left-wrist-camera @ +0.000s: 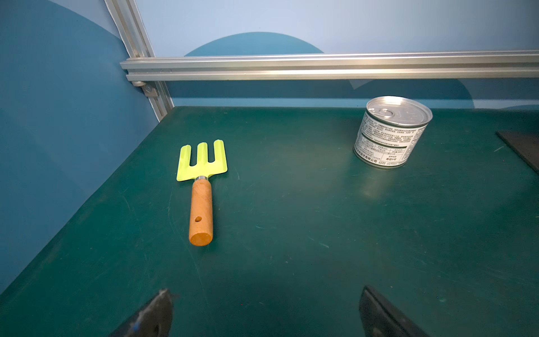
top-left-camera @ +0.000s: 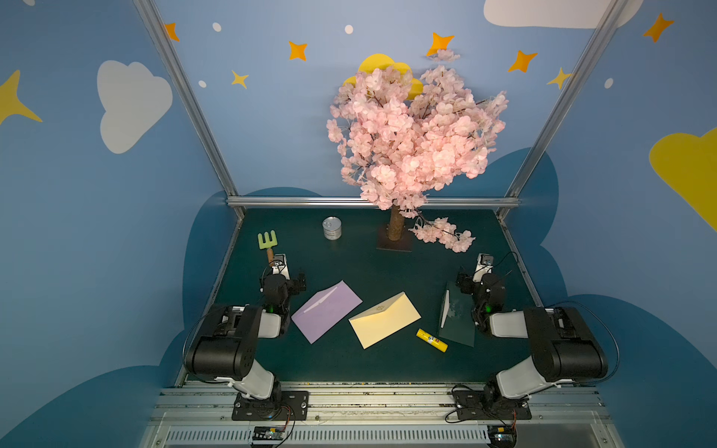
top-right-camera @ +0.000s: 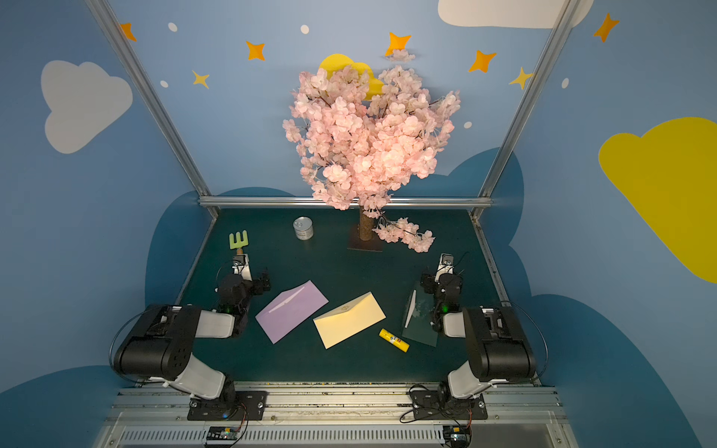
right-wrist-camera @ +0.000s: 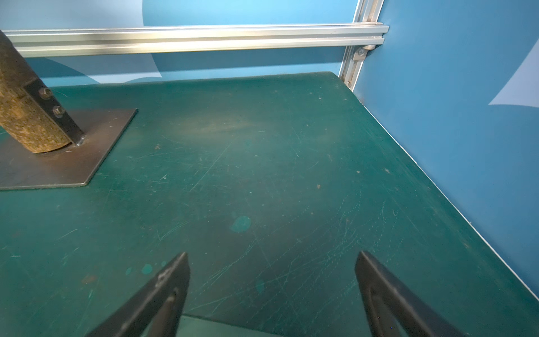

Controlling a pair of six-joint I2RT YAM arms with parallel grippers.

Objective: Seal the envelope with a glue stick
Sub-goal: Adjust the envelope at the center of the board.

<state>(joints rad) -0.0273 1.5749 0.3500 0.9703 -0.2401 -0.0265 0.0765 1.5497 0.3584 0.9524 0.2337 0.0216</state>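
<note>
So: pickup not yet done. Left gripper [left-wrist-camera: 265, 291] and right gripper [right-wrist-camera: 272, 254] are both spread apart, empty. Glue stick [top-left-camera: 431, 340] lies at four o'clock of the yellow envelope [top-left-camera: 384, 320]. Next, probably: the right gripper reaches for it.

- You are looking at a bright yellow glue stick [top-left-camera: 431, 340], its label multicoloured.
- The lilac envelope [top-left-camera: 326, 311], cream-yellow envelope [top-left-camera: 384, 320] and dark green envelope [top-left-camera: 458, 324] are lying on a dark green table [right-wrist-camera: 262, 175].
- The hand fork [left-wrist-camera: 201, 189] is showing lime-green tines and an orange-brown handle.
- The tin can [left-wrist-camera: 390, 132] is gleaming silver, white-labelled.
- The blossom tree [top-left-camera: 415, 132] is blooming pink before blue walls [top-left-camera: 77, 232] carrying white and yellow clouds and orange stars.
</note>
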